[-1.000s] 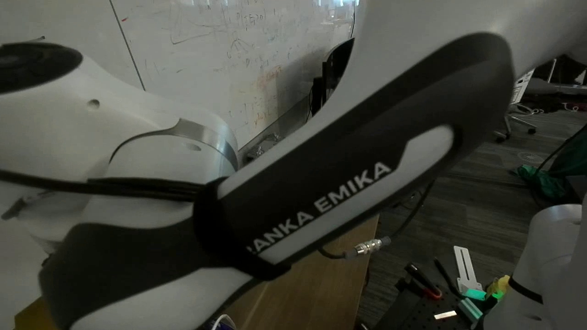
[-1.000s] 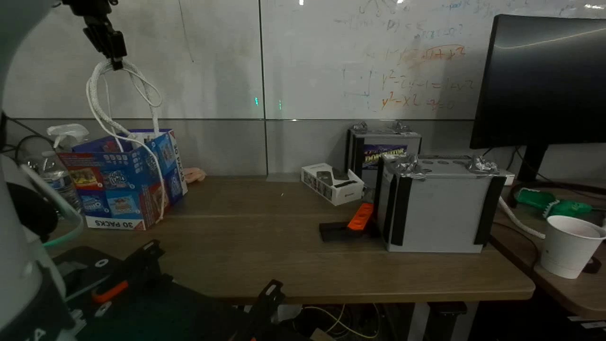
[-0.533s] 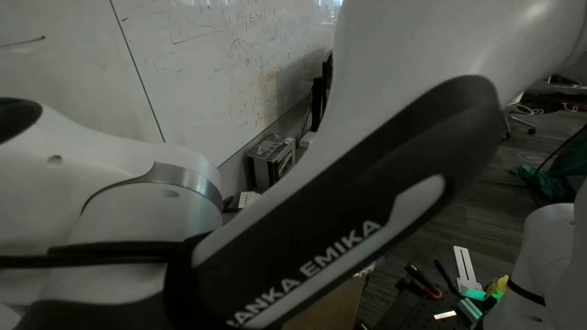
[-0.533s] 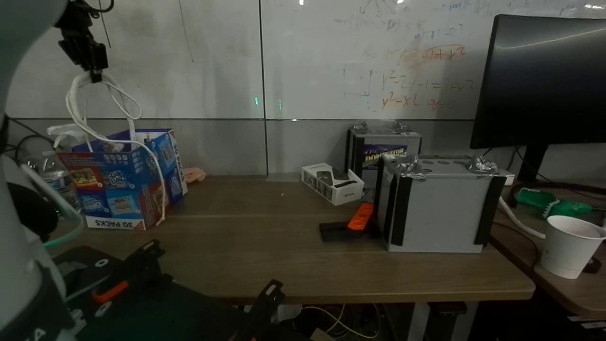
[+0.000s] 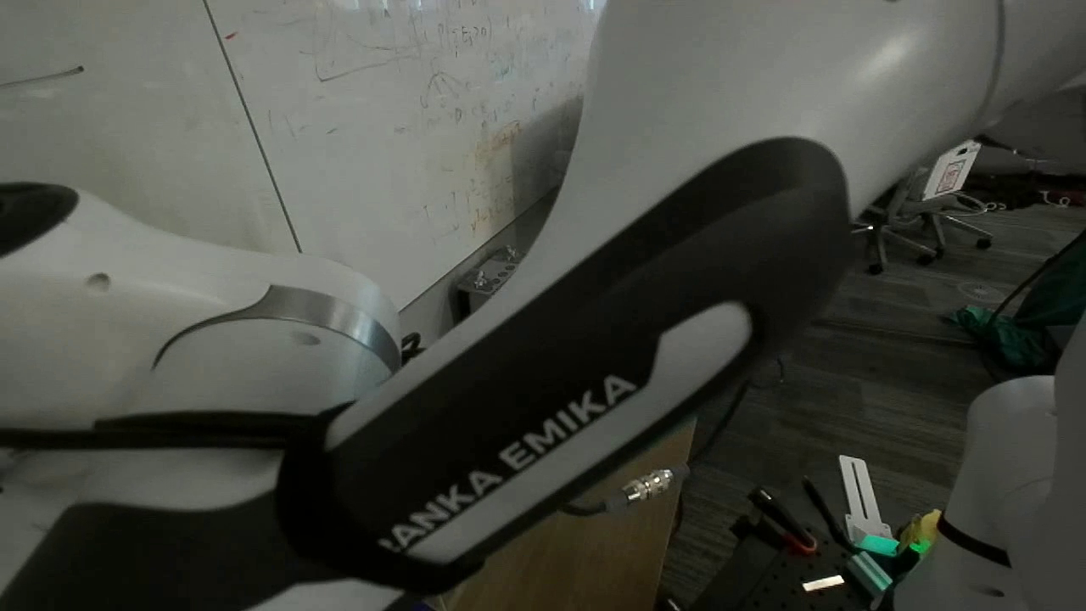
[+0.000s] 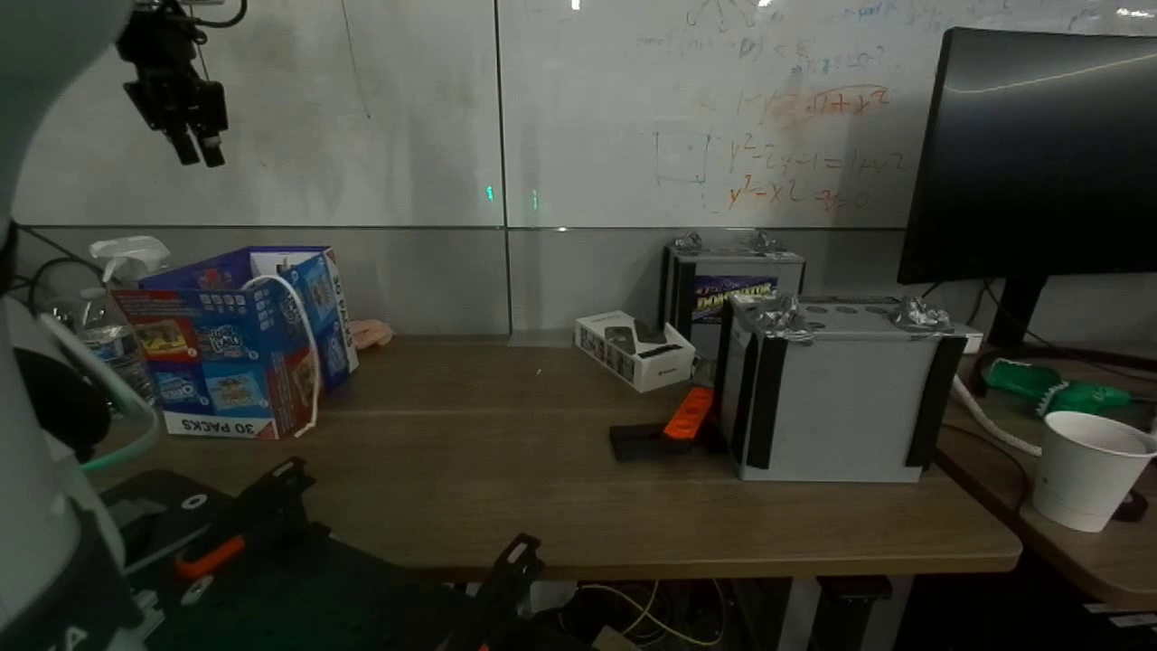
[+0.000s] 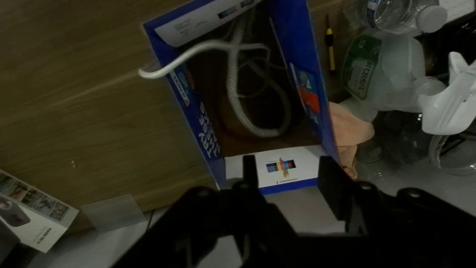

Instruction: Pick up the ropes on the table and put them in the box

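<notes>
At upper left of an exterior view the pincer [image 6: 202, 155] hangs parted and empty above the box [image 6: 203, 334], the ropes [image 7: 232, 74] inside save one strand [image 6: 313, 344] drooping over the rim toward the desk [image 6: 506, 488], and that end, if snagged, could pull the rest out.

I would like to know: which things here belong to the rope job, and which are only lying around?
For the job:
printed box
white rope, mostly inside it, one strand over its side
gripper, open
table, where the box stands

Only lying around:
paper cup
spray bottle
water bottle
large grey case
white carton
</notes>
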Tool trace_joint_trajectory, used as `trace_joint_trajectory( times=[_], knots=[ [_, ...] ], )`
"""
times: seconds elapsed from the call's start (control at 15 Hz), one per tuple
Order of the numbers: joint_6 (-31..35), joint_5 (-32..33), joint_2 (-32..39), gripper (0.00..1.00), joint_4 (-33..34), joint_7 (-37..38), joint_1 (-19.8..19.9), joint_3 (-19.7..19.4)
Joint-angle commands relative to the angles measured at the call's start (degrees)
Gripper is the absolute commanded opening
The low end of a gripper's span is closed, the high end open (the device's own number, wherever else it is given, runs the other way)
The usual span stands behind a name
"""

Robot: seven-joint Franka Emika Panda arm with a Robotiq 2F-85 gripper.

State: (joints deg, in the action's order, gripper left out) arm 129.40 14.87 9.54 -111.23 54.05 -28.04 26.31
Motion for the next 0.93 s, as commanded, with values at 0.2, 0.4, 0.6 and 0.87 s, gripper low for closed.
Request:
trace_joint_trajectory(
  times=[0.2,0.4,0.6,0.87],
  knots=[
    [-1.96,-5.64,-3.72,0.99,-2.63,2.68,2.35,-5.31],
    [0.37,-10.72,-5.01,1.0,-6.52,3.43,5.56,-8.04],
    [4.52,-15.35,-5.23,1.0,-11.04,4.4,8.61,-10.47],
    [15.95,-19.26,-2.88,1.0,-15.9,7.76,10.72,-12.59]
  ],
)
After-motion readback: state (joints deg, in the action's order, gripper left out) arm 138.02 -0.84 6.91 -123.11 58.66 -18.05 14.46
